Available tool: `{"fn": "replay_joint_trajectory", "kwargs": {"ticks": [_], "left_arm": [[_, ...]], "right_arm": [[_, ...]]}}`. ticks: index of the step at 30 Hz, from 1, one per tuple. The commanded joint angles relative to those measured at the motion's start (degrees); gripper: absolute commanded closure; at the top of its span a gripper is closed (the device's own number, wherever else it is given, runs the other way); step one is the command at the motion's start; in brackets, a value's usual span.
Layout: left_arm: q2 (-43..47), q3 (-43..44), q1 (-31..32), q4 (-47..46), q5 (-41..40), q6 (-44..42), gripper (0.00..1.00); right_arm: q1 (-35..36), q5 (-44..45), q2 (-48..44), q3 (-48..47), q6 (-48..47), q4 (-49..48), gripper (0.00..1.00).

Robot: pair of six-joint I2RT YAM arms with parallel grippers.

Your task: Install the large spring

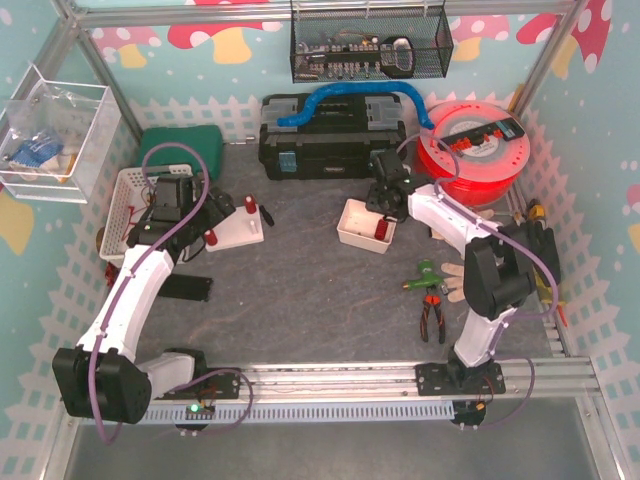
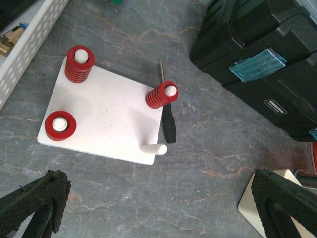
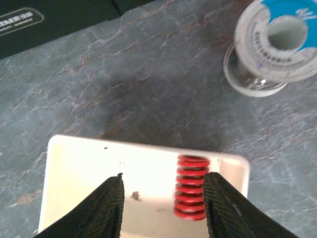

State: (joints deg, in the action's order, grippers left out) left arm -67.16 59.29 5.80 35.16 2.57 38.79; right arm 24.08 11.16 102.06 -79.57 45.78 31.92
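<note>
The large spring (image 3: 191, 187) lies inside the small white tray (image 3: 74, 148), towards its right side. The right claw (image 3: 163, 176) hangs over that tray, part-way open. One finger is right beside the spring and the other stands clear of it, so nothing is gripped. Well left of the tray, the left claw (image 2: 158, 176) gapes wide and empty above the table (image 2: 208, 163), by a white peg board (image 2: 109, 114).
</note>
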Motion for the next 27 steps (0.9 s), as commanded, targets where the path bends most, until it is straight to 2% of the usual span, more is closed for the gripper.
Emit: {"fn": "replay_joint_trajectory", "kwargs": {"ticks": [1, 15, 22, 27], "left_arm": [[1.13, 1.45, 0.33, 0.61, 1.23, -0.99, 0.01], [1.72, 2.65, 0.35, 2.42, -0.06, -0.55, 0.01], [0.86, 3.93, 0.35, 2.86, -0.23, -0.64, 0.01], [0.62, 3.91, 0.33, 2.93, -0.69, -0.4, 0.01]], "right_arm": [[1.78, -0.3, 0.88, 0.72, 3.24, 2.64, 0.54], [2.64, 1.58, 12.69, -3.29, 10.92, 10.47, 0.52], [2.71, 2.23, 19.24, -7.96, 9.13, 10.1, 0.51], [2.73, 3.37, 19.37, -7.58, 7.93, 8.63, 0.62]]}}
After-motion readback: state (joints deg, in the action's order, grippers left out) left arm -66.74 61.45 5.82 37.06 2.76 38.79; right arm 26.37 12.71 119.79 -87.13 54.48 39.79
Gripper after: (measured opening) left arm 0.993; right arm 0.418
